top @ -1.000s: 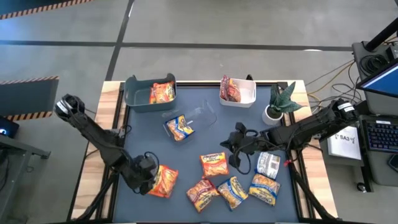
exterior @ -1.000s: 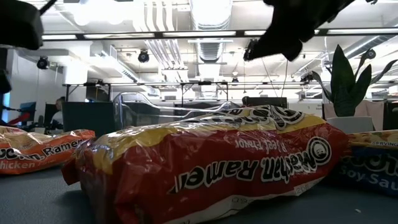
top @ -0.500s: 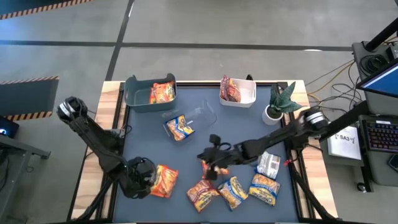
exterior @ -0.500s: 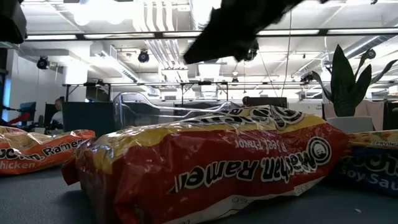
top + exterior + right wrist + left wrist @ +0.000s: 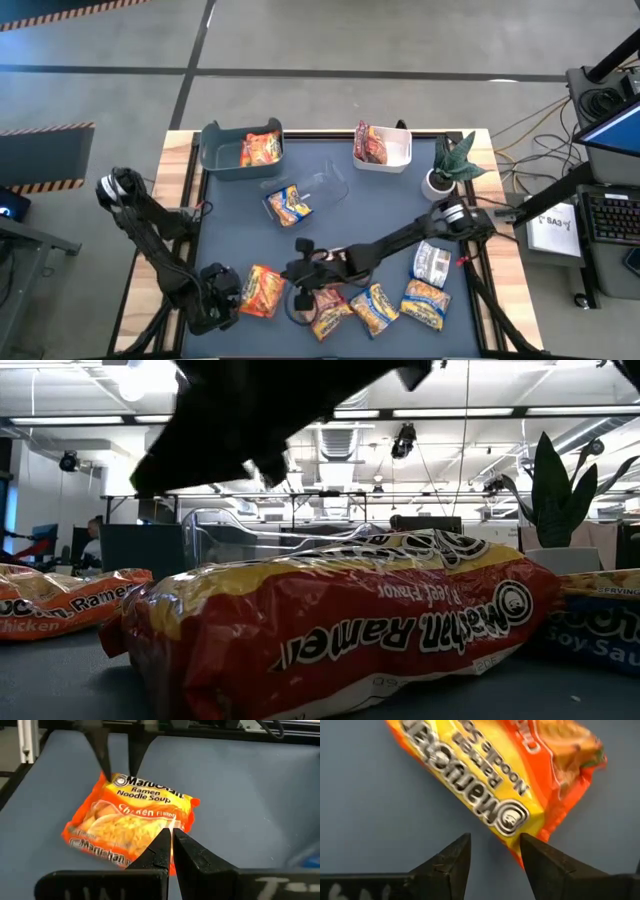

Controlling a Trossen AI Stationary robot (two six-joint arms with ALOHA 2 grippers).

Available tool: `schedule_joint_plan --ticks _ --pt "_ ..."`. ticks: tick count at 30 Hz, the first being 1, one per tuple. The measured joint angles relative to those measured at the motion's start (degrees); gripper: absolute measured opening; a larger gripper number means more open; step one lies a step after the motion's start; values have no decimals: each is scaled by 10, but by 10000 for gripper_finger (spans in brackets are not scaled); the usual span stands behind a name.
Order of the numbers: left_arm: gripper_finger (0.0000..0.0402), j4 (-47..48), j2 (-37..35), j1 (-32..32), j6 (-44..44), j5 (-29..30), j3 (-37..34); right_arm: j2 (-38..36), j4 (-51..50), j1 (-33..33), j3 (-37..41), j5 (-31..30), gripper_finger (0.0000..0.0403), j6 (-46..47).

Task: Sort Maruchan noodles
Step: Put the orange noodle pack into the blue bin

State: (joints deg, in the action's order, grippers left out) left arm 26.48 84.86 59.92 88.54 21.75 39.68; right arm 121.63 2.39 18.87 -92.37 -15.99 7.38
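Several Maruchan packets lie flat on the dark mat. An orange-yellow one (image 5: 262, 290) is at the near left, with a dark red one (image 5: 325, 310) and two blue-yellow ones (image 5: 375, 306) to its right. My left gripper (image 5: 232, 293) is open, low at the orange packet's left end (image 5: 512, 817). Its fingers (image 5: 103, 755) show behind that packet (image 5: 127, 822) in the right wrist view. My right gripper (image 5: 171, 847) is shut and holds nothing. It hovers just right of the same packet (image 5: 292, 280). The low view is filled by the dark red packet (image 5: 340, 630). My left gripper is at the orange packet's end edge (image 5: 520, 842), its open fingers pointing mostly down at the mat. One fingertip (image 5: 532, 850) stands right at that edge, the other on bare mat. I cannot tell whether the fingertip touches the packet, which lies flat.
At the far side are a teal bin (image 5: 215, 150) with an orange packet, a white bin (image 5: 398, 150) with a dark red one, and a clear bin (image 5: 320, 185) with a blue-yellow one. A potted plant (image 5: 450, 165) stands far right. A pale packet (image 5: 432, 262) lies right.
My right arm has swept from the table's middle right toward the left and near edge, reaching low across the packets until its gripper is beside the orange packet. My left gripper has drawn back a little toward the near left corner. The orange packet has stayed in place.
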Motion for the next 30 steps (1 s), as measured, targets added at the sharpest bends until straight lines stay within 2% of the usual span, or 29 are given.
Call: schedule_joint_plan --ticks 6,14,18,24,30 --pt "150 -73 31 2 10 28 0 61 2 0 -68 26 9 -15" --pt "150 -100 32 4 41 53 0 96 -4 -4 -79 23 9 -7" --pt "150 -102 25 4 110 78 0 113 32 -9 -79 26 9 -10" --pt "152 -88 26 5 272 110 0 120 28 -9 -79 29 9 -15" --pt "177 -69 26 5 336 122 0 119 11 -9 -79 24 9 -15"
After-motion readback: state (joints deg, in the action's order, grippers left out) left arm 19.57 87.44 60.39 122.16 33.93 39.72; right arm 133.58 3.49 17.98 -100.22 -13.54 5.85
